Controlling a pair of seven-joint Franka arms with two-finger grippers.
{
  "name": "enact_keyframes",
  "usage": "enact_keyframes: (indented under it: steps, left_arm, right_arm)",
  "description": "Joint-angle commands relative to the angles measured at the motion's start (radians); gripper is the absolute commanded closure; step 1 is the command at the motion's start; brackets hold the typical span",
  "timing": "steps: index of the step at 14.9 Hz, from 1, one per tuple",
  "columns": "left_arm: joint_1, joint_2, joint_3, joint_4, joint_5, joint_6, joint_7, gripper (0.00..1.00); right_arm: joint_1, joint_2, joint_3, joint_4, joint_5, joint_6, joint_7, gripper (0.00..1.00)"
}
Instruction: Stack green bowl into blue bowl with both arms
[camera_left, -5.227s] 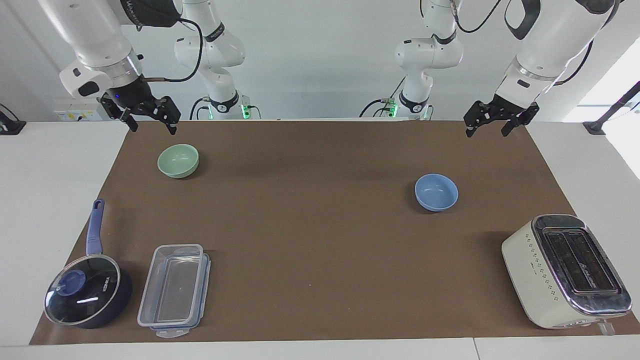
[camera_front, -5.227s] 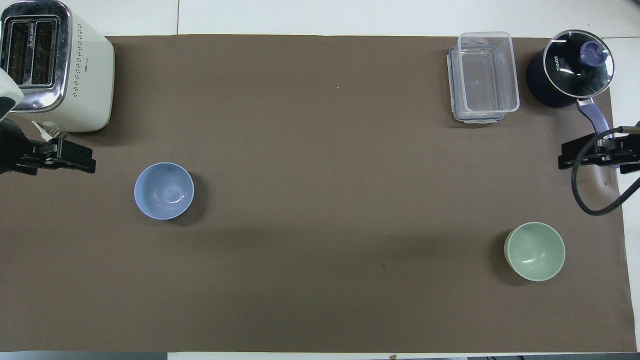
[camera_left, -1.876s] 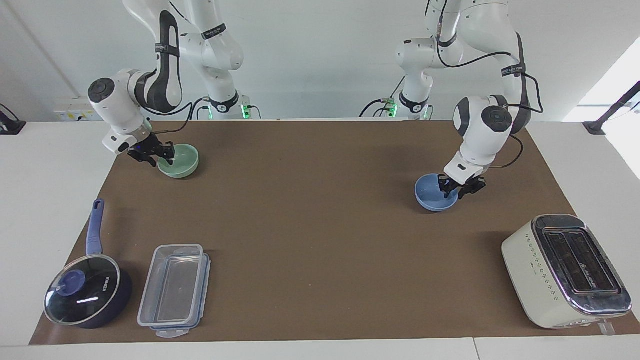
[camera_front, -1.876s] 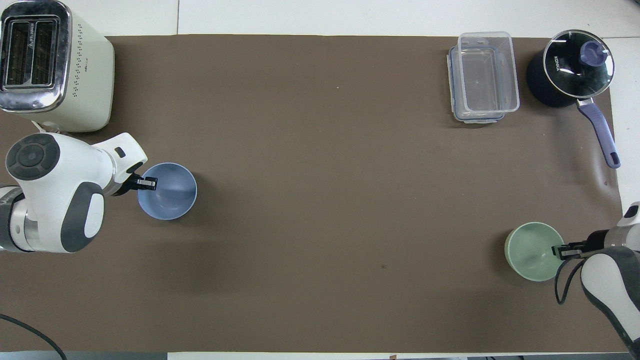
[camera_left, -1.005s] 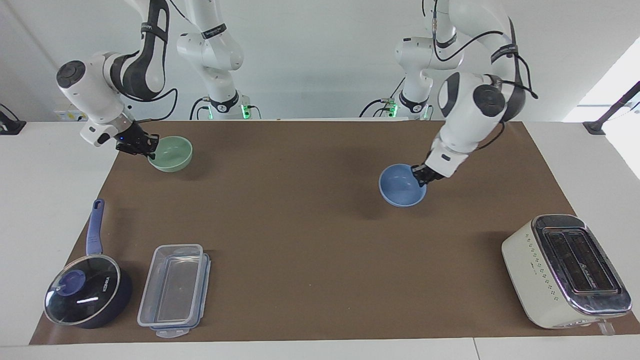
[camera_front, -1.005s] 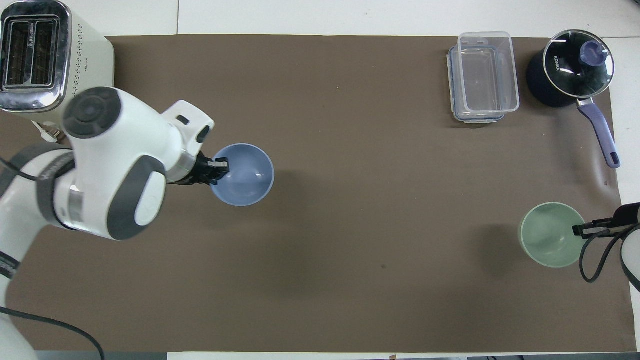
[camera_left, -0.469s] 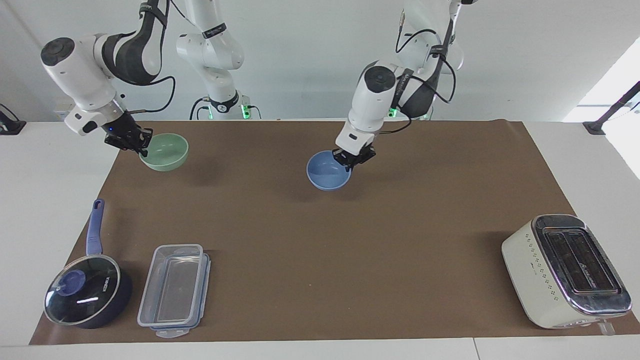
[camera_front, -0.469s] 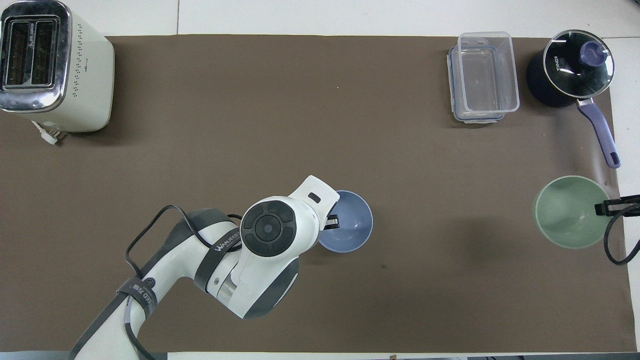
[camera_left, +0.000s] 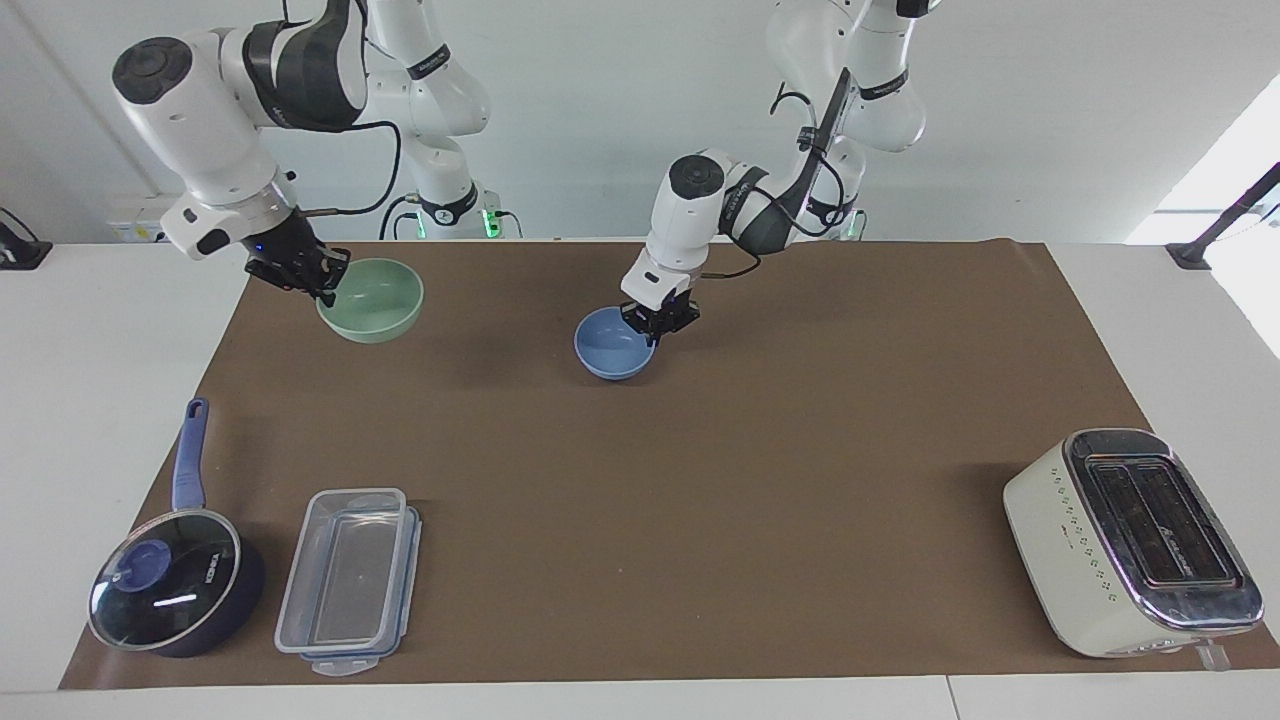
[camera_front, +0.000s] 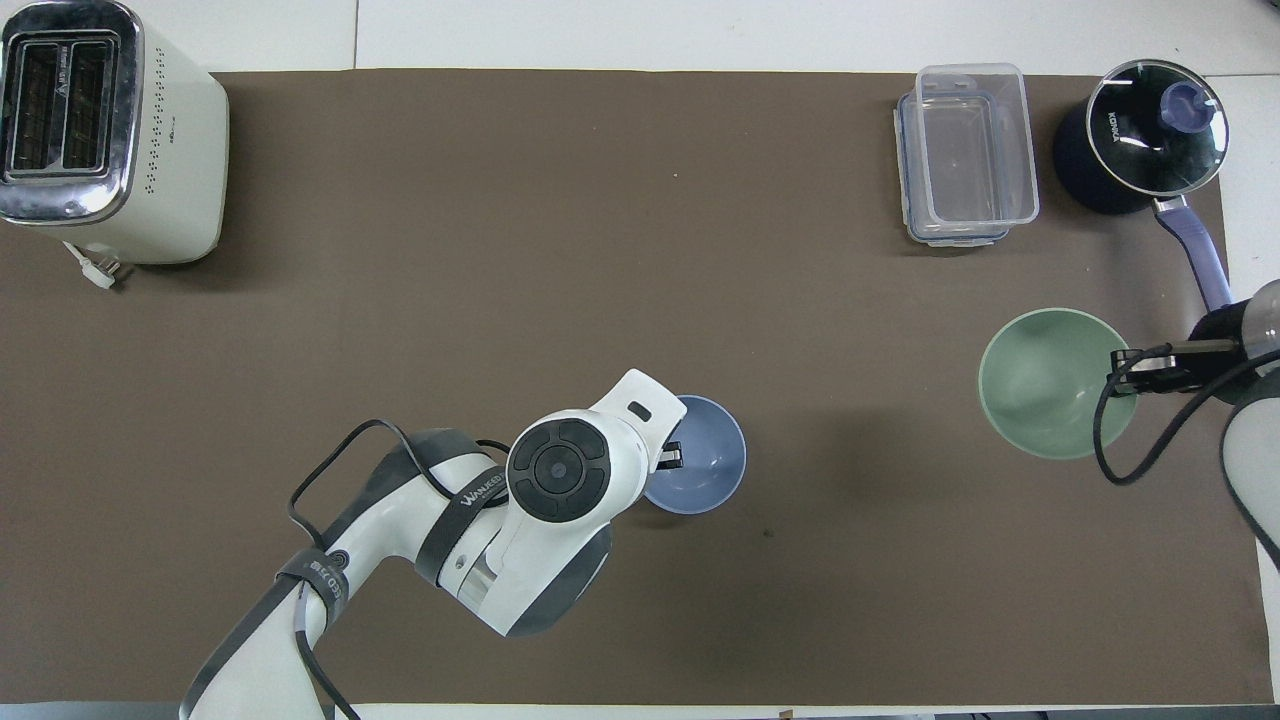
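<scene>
The blue bowl (camera_left: 610, 347) (camera_front: 708, 455) is upright at the middle of the brown mat, low over it or resting on it; I cannot tell which. My left gripper (camera_left: 656, 326) (camera_front: 672, 457) is shut on its rim, on the side toward the left arm's end. The green bowl (camera_left: 375, 300) (camera_front: 1045, 385) hangs above the mat at the right arm's end of the table. It tilts slightly. My right gripper (camera_left: 322, 284) (camera_front: 1124, 366) is shut on its rim. The two bowls are well apart.
A cream toaster (camera_left: 1130, 545) (camera_front: 105, 135) stands at the left arm's end, far from the robots. A clear lidded container (camera_left: 345, 580) (camera_front: 965, 150) and a dark blue saucepan (camera_left: 170, 590) (camera_front: 1140, 140) with a glass lid sit at the right arm's end.
My left gripper has carried the blue bowl from the left arm's end to the middle of the mat and lowered it. My right gripper has lifted the green bowl and started toward the middle.
</scene>
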Motion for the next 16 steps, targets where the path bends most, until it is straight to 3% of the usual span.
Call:
enact_keyframes:
  steps: [1,2,5,7,10,16]
  left_arm:
    - [-0.020,-0.004,0.021,-0.006,-0.018,0.017,0.011,0.17]
    - [-0.014,-0.006,0.021,-0.002,-0.018,0.012,0.013,0.00]
    - [0.031,-0.030,0.026,0.035,-0.018,-0.056,0.019,0.00]
    - [0.125,-0.053,0.027,0.128,-0.017,-0.212,0.060,0.00]
    - [0.244,-0.064,0.030,0.208,-0.017,-0.371,0.189,0.00]
    - [0.526,-0.145,0.030,0.230,-0.004,-0.503,0.460,0.00]
  right_arm:
    - [0.079,0.019,0.003,0.038,0.011,-0.019,0.132,1.00]
    - [0.106,0.019,0.004,0.038,0.011,-0.015,0.173,1.00]
    - [0.182,0.016,0.004,0.024,0.039,0.002,0.279,1.00]
    - [0.193,0.012,0.004,-0.008,0.157,0.045,0.298,1.00]
    - [0.297,0.050,0.004,-0.016,0.163,0.108,0.405,1.00]
    - [0.439,0.157,0.006,-0.027,0.180,0.255,0.530,1.00]
